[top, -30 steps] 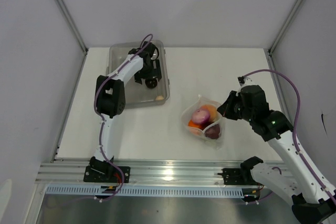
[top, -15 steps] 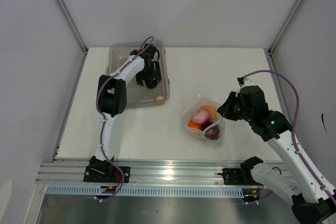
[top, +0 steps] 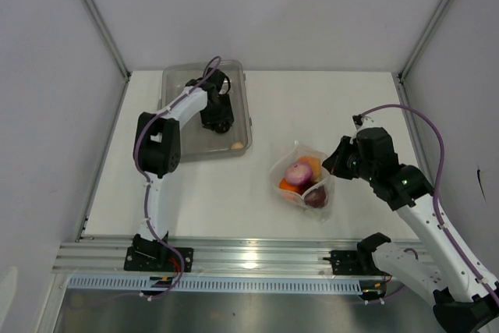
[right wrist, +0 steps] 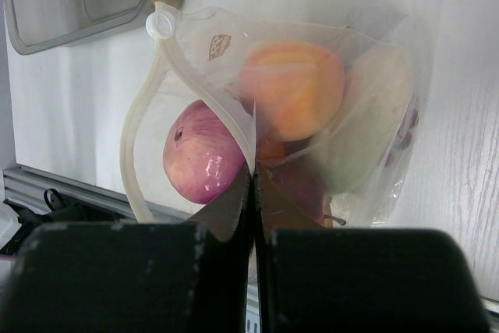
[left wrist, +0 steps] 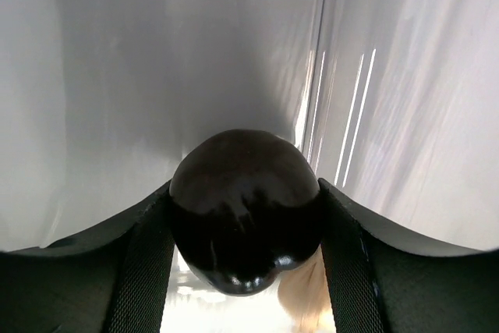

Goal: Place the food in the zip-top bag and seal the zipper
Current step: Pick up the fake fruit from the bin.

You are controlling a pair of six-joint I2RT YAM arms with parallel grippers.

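Note:
The clear zip-top bag (top: pixel 304 185) lies right of centre with its mouth open. Inside it are a pink bulb (right wrist: pixel 201 154), a peach (right wrist: pixel 292 87), a white piece (right wrist: pixel 374 107) and a dark red piece (top: pixel 315 198). My right gripper (right wrist: pixel 253 173) is shut on the right side of the bag's mouth, on the zipper (right wrist: pixel 144 115) strip. My left gripper (top: pixel 222 124) reaches down into the bin (top: pixel 175 79). In the left wrist view a dark glossy round food piece (left wrist: pixel 245 200) fills the gap, and both fingers (left wrist: pixel 144 263) press against its sides.
The rigid clear bin stands at the back left of the table. A small peach-coloured piece (top: pixel 236 145) lies in its near right corner, just behind the dark piece (left wrist: pixel 308 294) in the left wrist view. The metal rail (top: pixel 249 255) runs along the near edge.
The left gripper has sunk slightly in the bin and its fingers have closed in onto the dark round piece. The right arm and the bag have stayed still.

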